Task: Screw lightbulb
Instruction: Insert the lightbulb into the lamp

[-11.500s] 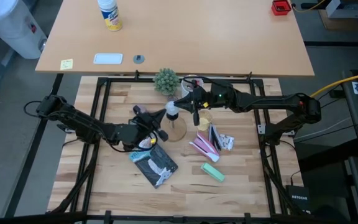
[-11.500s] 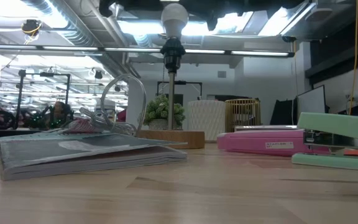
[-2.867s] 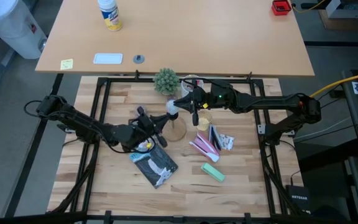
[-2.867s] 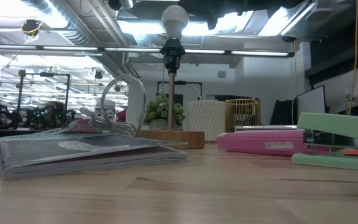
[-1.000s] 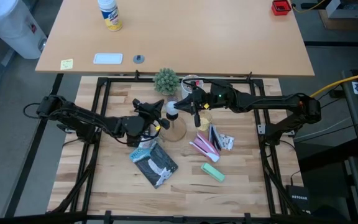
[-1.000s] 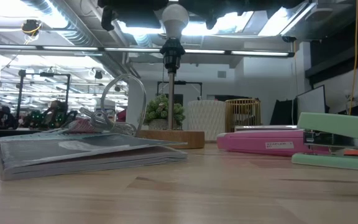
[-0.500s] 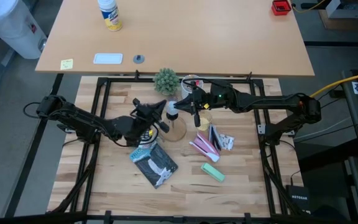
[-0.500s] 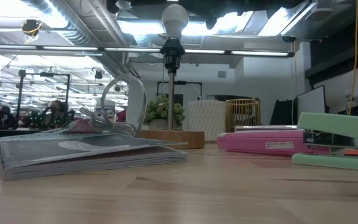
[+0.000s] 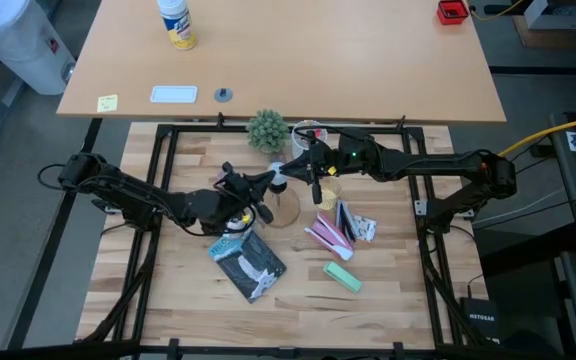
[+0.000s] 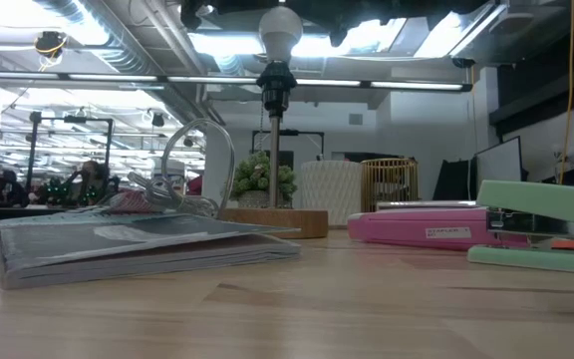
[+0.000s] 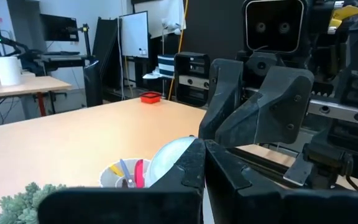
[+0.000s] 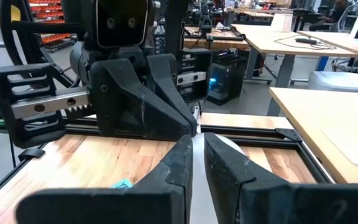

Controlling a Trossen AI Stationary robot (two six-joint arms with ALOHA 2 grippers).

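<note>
Left hand (image 9: 268, 178) shifted against lightbulb (image 9: 279, 178); right hand (image 9: 290, 167) pinching opposite side.

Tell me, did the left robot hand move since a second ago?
Yes. In the high view the left gripper has swung toward the lightbulb, away from the little plant.

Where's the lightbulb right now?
In the high view the lightbulb sits near the table's middle, atop the wooden lamp stand, between the left gripper and right gripper, just in front of the small plant.

The bulb (image 9: 279, 178) sits on the stand (image 9: 284, 207), between both grippers, with the plant (image 9: 267, 130) behind and the booklet (image 9: 250, 262) in front.
</note>
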